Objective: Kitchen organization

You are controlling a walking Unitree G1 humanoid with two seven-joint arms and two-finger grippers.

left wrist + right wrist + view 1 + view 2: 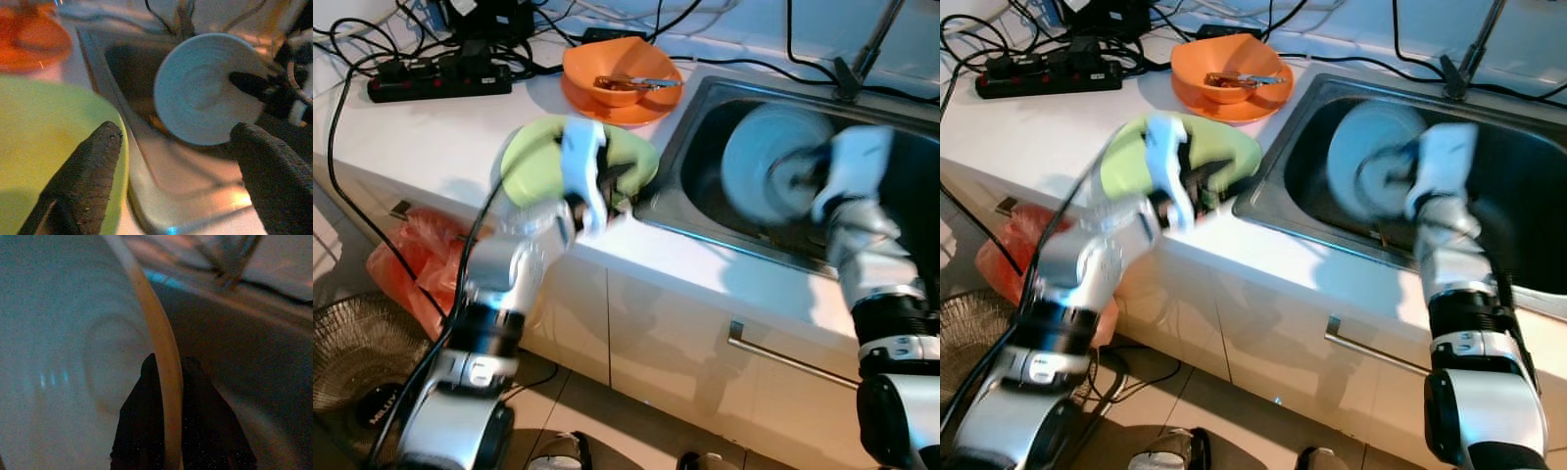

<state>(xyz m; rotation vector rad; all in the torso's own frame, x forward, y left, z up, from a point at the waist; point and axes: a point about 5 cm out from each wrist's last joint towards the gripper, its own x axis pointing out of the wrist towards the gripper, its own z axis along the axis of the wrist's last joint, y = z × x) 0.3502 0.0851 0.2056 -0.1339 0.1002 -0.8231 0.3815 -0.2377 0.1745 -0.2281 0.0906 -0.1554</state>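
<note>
Left eye view: my right claw (808,186) is over the sink (705,108), holding a pale blue plate (764,162) up on edge above the basin. My left claw (607,191) hangs by the sink's left rim, over the right rim of a green plate (533,162). Beyond my left claw, an orange bowl (622,73) with utensils in it sits on an orange plate, and past that lies a power strip (440,83) among cables. I judge the work partly done: one plate is in hand, while the green plate and orange set are yet to be placed.

Right eye view: the sink rim lies between my two claws. The basin beneath the blue plate looks open; the tap stem (1469,54) stands beyond my right claw, so I have less room that way.

Left wrist view: my left claw's fingers (93,171) stand wide apart and grip nothing. One hangs over the green plate's rim; the blue plate shows ahead between them. The sink's edge is close below, so a nudged plate could slide in.

Right wrist view: my right claw's fingers (142,431) are closed on the blue plate's rim, one on each face.
</note>
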